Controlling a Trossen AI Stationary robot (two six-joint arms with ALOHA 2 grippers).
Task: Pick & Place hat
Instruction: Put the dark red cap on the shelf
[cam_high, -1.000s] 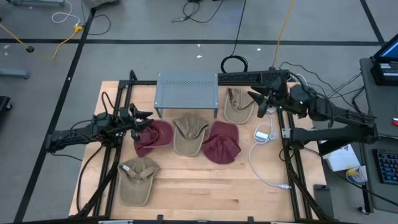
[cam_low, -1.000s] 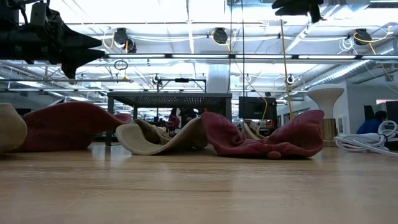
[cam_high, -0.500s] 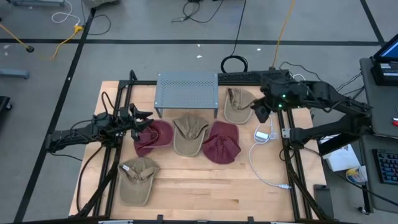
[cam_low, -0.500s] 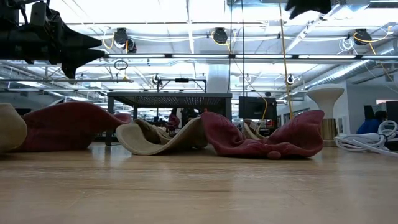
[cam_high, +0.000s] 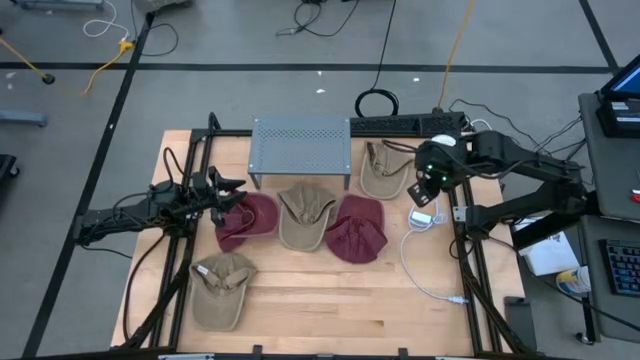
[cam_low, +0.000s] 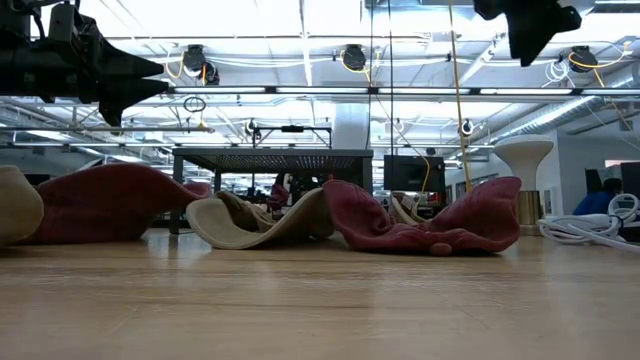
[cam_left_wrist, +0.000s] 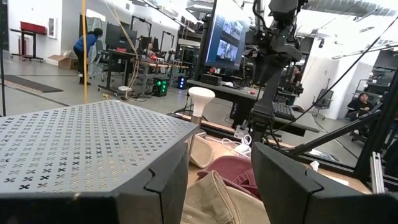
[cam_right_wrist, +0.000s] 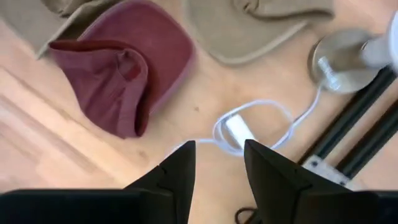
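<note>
We are holding the right gripper high above the right side of the tabletop, its fingers standing apart with nothing between them. Directly under it the wrist view is showing the coiled white cable, not a cap. The nearest cap is the right maroon cap, which is lying toward the middle of the tabletop from this gripper and a little nearer the front edge; the wrist view is showing it with its crown crumpled and its brim toward the perforated grey stand, so its long axis is running roughly front to back. The far tan cap is lying just beside the stand's right end, also close to this arm.

We are keeping the left gripper over the left maroon cap, fingers apart and empty, looking past the stand toward the middle tan cap. A third tan cap is lying alone near the front left.

We judge the right arm is the one at work, and that its coming move is turning on a shift inward and a descent, since the cable and not a cap is lying below it
</note>
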